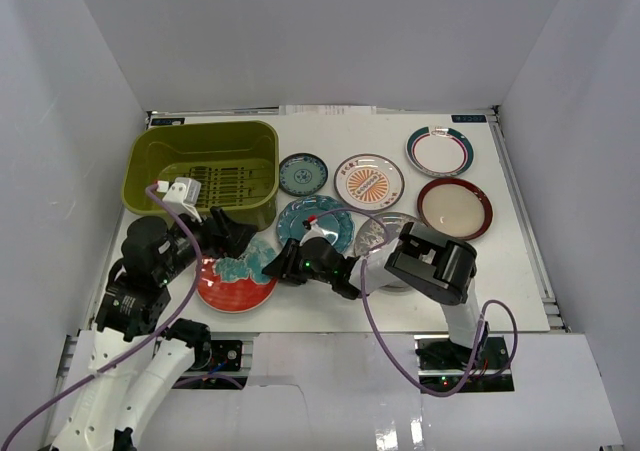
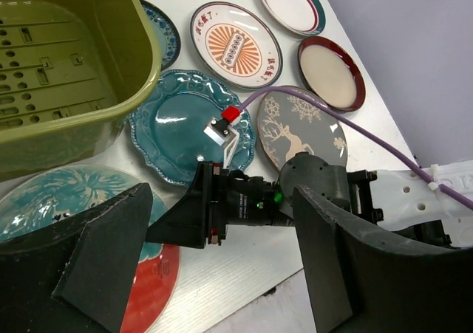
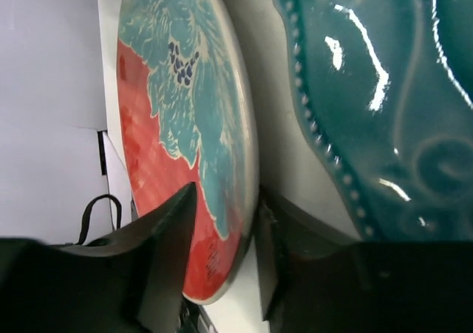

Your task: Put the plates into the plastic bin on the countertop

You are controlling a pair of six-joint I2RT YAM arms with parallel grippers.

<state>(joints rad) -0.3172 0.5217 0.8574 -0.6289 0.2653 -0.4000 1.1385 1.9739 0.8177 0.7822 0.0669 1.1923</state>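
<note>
Right gripper (image 3: pixel 225 200): matte black fingers straddle the glossy rim of the round red plate with teal flowers (image 3: pixel 162 126), clamping cannot be told | plate at white counter's (image 1: pixel 520 271) near-left corner, before the olive slotted plastic bin (image 1: pixel 205 131) | left gripper (image 2: pixel 222 200): spread wide, empty | 1 bead-edged teal plate (image 3: pixel 384 89) just beside

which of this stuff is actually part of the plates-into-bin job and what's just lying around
Job: red plate with teal flowers, plain teal plate, small teal plate, orange sunburst plate, white plate with teal-red rim, dark-red-rimmed plate, grey patterned plate, olive-green bin, countertop.
Lying about: purple cable, paper sheets at the far edge.
</note>
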